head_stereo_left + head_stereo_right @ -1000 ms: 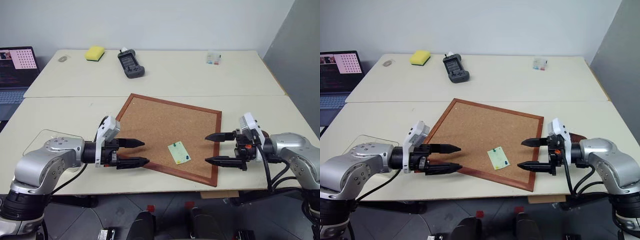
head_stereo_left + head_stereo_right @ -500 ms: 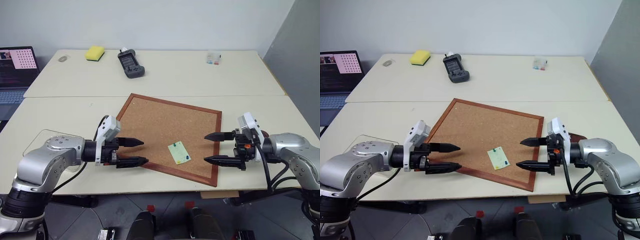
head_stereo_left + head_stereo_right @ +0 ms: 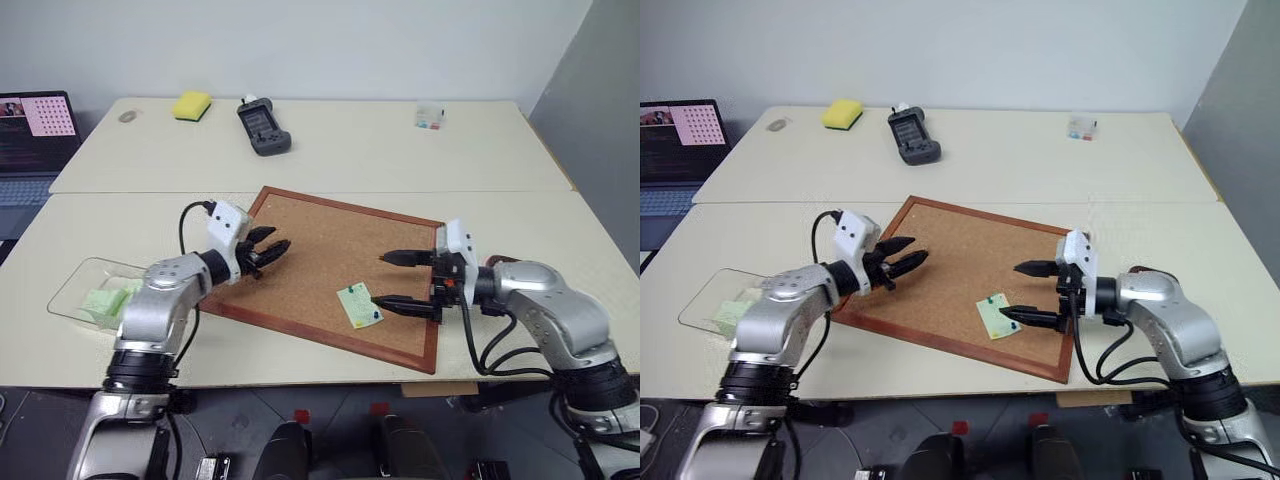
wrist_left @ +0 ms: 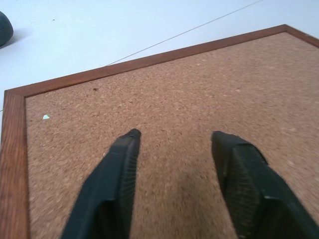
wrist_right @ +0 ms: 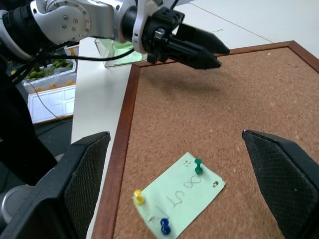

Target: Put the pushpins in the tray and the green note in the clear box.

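The green note (image 3: 359,305), pinned by the pushpins (image 5: 198,166) low centre on the corkboard (image 3: 330,250), lies just left of the right hand (image 3: 393,278), the nearer one, fingers wide apart and level. Left hand (image 3: 266,253), partly apart, hovers over the board's upper left.

both arms reach inward, left pincer (image 3: 272,252) part-open and empty, right pincer (image 3: 383,279) spread wide.
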Robot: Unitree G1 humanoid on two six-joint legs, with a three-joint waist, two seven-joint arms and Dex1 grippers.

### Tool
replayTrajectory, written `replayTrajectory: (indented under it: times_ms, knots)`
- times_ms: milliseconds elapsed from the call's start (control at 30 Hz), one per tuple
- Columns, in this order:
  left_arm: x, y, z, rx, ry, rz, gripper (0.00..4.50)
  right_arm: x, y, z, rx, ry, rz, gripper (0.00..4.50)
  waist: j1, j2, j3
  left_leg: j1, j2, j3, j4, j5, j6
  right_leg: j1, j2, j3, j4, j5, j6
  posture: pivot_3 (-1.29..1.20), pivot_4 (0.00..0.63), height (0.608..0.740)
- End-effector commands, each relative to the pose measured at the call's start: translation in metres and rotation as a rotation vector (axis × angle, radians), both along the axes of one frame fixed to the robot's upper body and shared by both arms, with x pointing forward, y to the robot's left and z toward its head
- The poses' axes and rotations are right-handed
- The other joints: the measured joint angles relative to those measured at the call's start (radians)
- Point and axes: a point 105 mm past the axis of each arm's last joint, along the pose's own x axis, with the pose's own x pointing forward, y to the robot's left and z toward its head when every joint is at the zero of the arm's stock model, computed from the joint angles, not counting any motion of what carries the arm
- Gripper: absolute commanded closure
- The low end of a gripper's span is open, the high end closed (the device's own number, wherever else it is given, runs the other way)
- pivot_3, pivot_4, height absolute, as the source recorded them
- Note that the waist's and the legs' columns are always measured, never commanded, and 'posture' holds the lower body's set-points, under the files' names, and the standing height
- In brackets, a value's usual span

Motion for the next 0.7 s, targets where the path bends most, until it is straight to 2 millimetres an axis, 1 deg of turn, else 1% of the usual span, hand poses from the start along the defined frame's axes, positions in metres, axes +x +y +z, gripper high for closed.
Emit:
replayTrajectory:
  times_ms: [33, 100, 133, 167, 267, 300, 400, 500, 600, 700]
  knots:
    - [0.005, -0.018, 0.007, -0.019, -0.038, 0.000, 3.05, -0.001, 0.014, 0.004, 0.011, -0.047, 0.042, 0.00, 0.000, 0.000, 0.000, -0.001, 0.000, -0.001, 0.000, 0.000, 0.000, 0.000, 0.000, 0.000, 0.000, 0.000, 0.000, 0.00, 0.150, 0.740]
    - [0.005, -0.023, 0.005, -0.051, -0.025, 0.010, 3.46, 0.000, 0.019, -0.002, -0.003, -0.049, 0.049, 0.00, 0.000, 0.000, 0.000, -0.001, 0.000, -0.003, 0.000, 0.000, 0.000, -0.001, 0.000, -0.001, 0.000, 0.000, 0.000, 0.00, 0.150, 0.740]
    - [0.006, -0.025, 0.005, -0.079, -0.017, 0.023, 3.58, 0.001, 0.022, -0.006, -0.013, -0.052, 0.056, 0.00, -0.001, 0.000, 0.000, -0.001, 0.000, -0.004, 0.000, 0.000, 0.000, 0.000, 0.000, -0.001, 0.000, 0.000, 0.000, 0.00, 0.150, 0.740]
    - [0.005, -0.028, 0.003, -0.089, -0.006, 0.023, 3.86, 0.001, 0.024, -0.009, -0.020, -0.054, 0.062, 0.00, -0.001, 0.000, 0.000, -0.001, 0.000, -0.004, 0.001, 0.000, 0.000, 0.000, 0.000, -0.002, 0.001, 0.000, 0.000, 0.00, 0.150, 0.740]
    - [0.003, -0.031, -0.006, -0.067, 0.034, 0.029, 4.41, 0.002, 0.029, -0.014, -0.031, -0.062, 0.073, 0.00, -0.002, 0.000, 0.000, -0.001, 0.000, -0.005, 0.001, 0.000, 0.000, 0.000, 0.001, -0.002, 0.001, 0.000, 0.000, 0.00, 0.150, 0.740]
    - [0.003, -0.031, -0.012, -0.047, 0.054, 0.041, 4.49, 0.003, 0.031, -0.015, -0.033, -0.065, 0.075, 0.00, -0.004, 0.000, 0.000, 0.000, 0.000, -0.005, 0.001, 0.000, 0.000, 0.000, 0.001, -0.002, 0.001, 0.000, 0.000, 0.00, 0.150, 0.740]
    - [0.003, -0.026, -0.030, -0.006, 0.134, 0.094, 4.49, 0.009, 0.039, -0.022, -0.054, -0.072, 0.070, 0.00, -0.004, 0.000, 0.000, 0.000, 0.000, -0.004, 0.000, 0.000, 0.000, 0.000, 0.001, -0.002, 0.002, 0.000, 0.000, 0.00, 0.150, 0.740]
    - [0.001, -0.026, -0.041, 0.019, 0.194, 0.105, 4.49, 0.016, 0.042, -0.030, -0.085, -0.075, 0.058, 0.00, -0.003, 0.000, 0.000, 0.001, 0.000, -0.005, 0.000, 0.000, 0.000, 0.001, 0.001, -0.002, 0.001, 0.000, 0.000, 0.00, 0.150, 0.740]
    - [0.000, -0.028, -0.045, 0.025, 0.224, 0.105, 4.49, 0.022, 0.046, -0.031, -0.080, -0.058, 0.047, 0.00, -0.003, 0.000, -0.001, 0.002, 0.000, -0.005, 0.000, 0.000, 0.000, 0.002, 0.001, -0.002, 0.001, 0.000, 0.000, 0.00, 0.150, 0.740]
    - [0.001, -0.027, -0.046, 0.030, 0.228, 0.107, 4.49, 0.026, 0.048, -0.032, -0.081, -0.055, 0.044, 0.00, -0.002, 0.001, -0.001, 0.003, 0.000, -0.004, 0.000, 0.000, -0.001, 0.003, 0.001, -0.002, 0.002, 0.000, 0.000, 0.00, 0.150, 0.740]
